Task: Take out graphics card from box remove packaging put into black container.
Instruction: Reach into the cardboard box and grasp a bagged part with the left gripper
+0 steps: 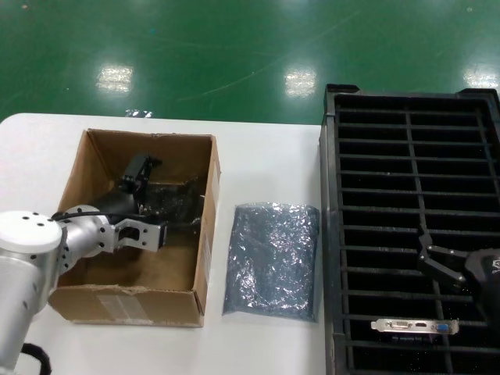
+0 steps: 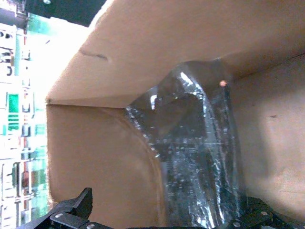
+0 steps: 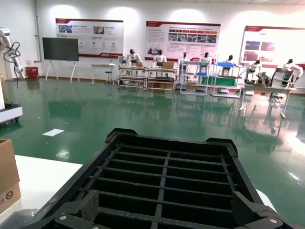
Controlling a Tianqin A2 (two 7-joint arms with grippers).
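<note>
The left gripper (image 1: 144, 183) reaches inside the box (image 1: 94, 301), fingers spread, with the bagged graphics card (image 2: 190, 162) between and just ahead of them. The right gripper (image 1: 437, 262) hovers open over the black container (image 1: 334, 234).

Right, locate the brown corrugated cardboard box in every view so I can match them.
Head view: brown corrugated cardboard box sits left of centre on the white table.
Left wrist view: its inner walls fill the picture.
Right wrist view: one corner at the edge.
Shared landmark: the black slatted plastic container.
</note>
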